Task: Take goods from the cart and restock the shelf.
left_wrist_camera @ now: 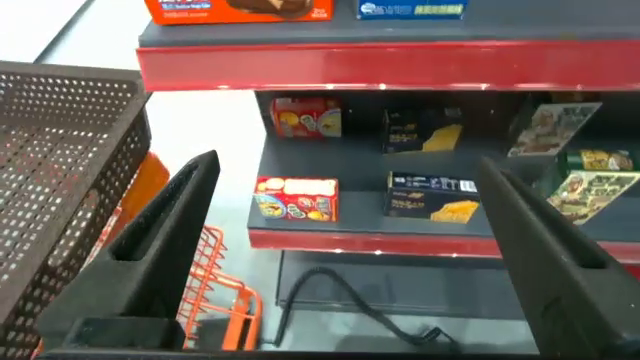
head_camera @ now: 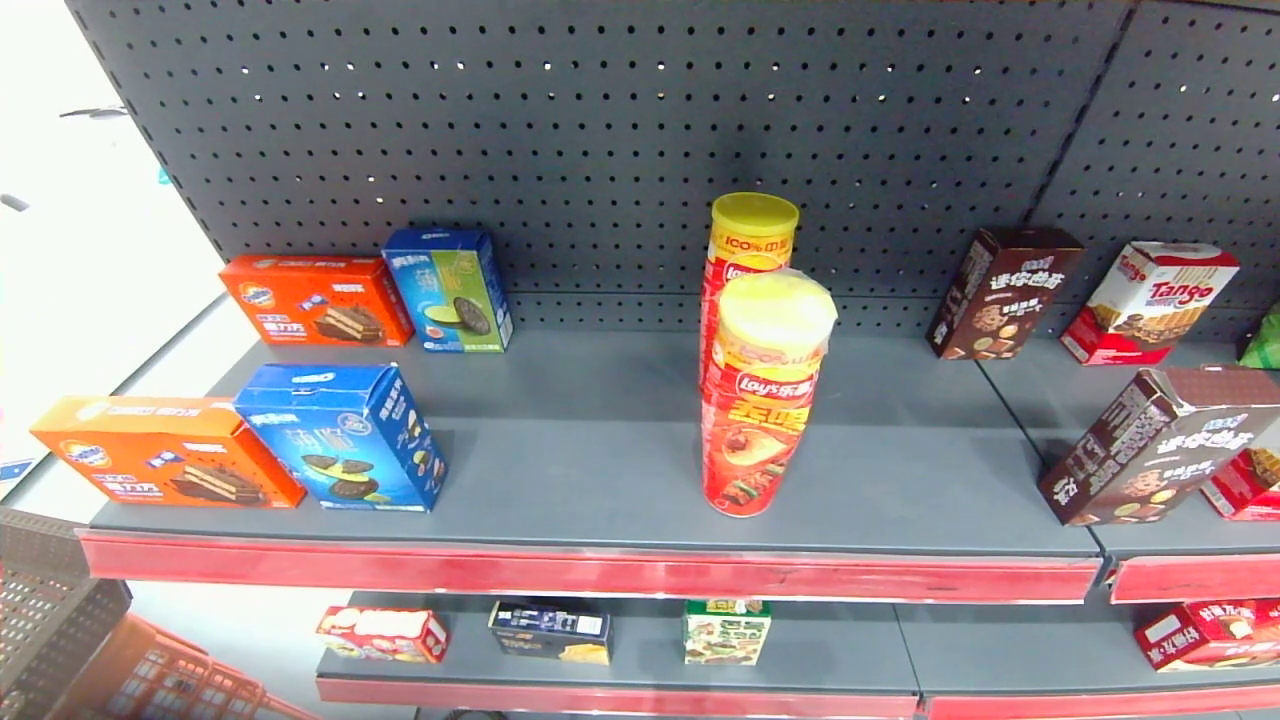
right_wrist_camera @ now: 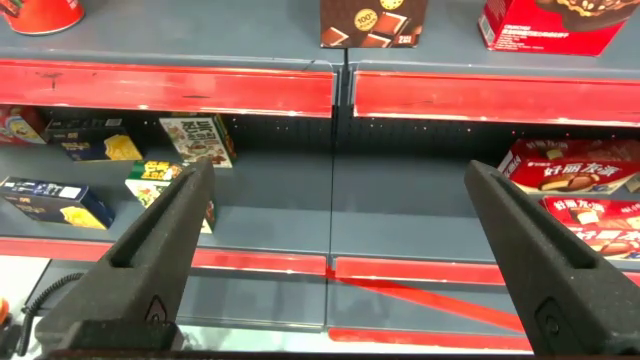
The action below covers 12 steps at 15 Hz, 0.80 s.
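Two red chip cans with yellow lids stand upright mid-shelf, one (head_camera: pixel 765 392) in front of the other (head_camera: pixel 748 245). Orange (head_camera: pixel 165 450) and blue (head_camera: pixel 345 435) cookie boxes stand at the shelf's front left. Brown chocolate boxes (head_camera: pixel 1160 445) stand at the right. My left gripper (left_wrist_camera: pixel 350 260) is open and empty, held low before the lower shelf (left_wrist_camera: pixel 400 240), beside the cart's dark basket (left_wrist_camera: pixel 60 180). My right gripper (right_wrist_camera: pixel 345 250) is also open and empty, facing the lower shelves.
The shelf's red front edge (head_camera: pixel 590 572) runs across the head view. A black mesh basket on the orange cart (head_camera: pixel 60 620) sits at the lower left. Small boxes (left_wrist_camera: pixel 297 197) line the lower shelves. A black cable (left_wrist_camera: pixel 340 295) lies on the floor.
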Motion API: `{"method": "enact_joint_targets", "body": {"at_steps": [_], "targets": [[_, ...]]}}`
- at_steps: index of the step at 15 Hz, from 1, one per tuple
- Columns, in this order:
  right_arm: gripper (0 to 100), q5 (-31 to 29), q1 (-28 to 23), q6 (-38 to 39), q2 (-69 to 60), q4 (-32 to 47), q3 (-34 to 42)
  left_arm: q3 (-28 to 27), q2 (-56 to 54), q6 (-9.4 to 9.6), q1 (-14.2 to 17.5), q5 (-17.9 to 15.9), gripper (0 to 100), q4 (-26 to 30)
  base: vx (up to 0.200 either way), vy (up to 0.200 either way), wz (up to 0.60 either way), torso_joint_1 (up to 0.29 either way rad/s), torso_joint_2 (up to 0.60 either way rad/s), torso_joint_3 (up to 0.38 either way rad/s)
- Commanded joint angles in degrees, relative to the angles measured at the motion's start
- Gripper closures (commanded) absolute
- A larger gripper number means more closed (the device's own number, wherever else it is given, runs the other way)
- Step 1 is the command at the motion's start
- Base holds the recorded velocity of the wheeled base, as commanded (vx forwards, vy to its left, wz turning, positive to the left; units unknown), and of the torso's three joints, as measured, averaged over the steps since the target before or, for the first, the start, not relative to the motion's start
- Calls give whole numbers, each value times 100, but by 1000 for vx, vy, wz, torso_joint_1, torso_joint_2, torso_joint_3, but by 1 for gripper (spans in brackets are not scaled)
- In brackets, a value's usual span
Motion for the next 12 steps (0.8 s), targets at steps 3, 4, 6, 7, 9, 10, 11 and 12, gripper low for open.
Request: {"method": "enact_joint_targets", "body": {"at_steps": [3, 4, 6, 7, 9, 10, 11, 12], "targets": [[0, -4, 0, -2, 2, 2, 1, 10, -43, 173, -209, -502, 0, -7, 0, 0, 0, 0, 0, 0], [0, 4, 0, -2, 2, 2, 1, 10, -43, 252, -209, -880, 0, -7, 0, 0, 0, 0, 0, 0], [0, 4, 0, -2, 2, 2, 1, 1, -61, 340, -156, -818, 0, 20, 0, 0, 0, 0, 0, 0], [0, 4, 0, -2, 2, 2, 1, 19, -201, 270, -50, 96, 0, -7, 0, 0, 0, 0, 0, 0], [0, -4, 0, -2, 2, 2, 1, 37, -263, 314, -50, 201, 0, -77, 0, 0, 0, 0, 0, 0], [0, -4, 0, -2, 2, 2, 1, 37, -315, 305, -59, 184, 0, -77, 0, 0, 0, 0, 0, 0], [0, 4, 0, -2, 2, 2, 1, 37, -324, -2, -68, 175, 0, -86, 0, 0, 0, 0, 0, 0], [0, 4, 0, -2, 2, 2, 1, 28, -324, -266, -68, 166, 0, -77, 0, 0, 0, 0, 0, 0]]}}
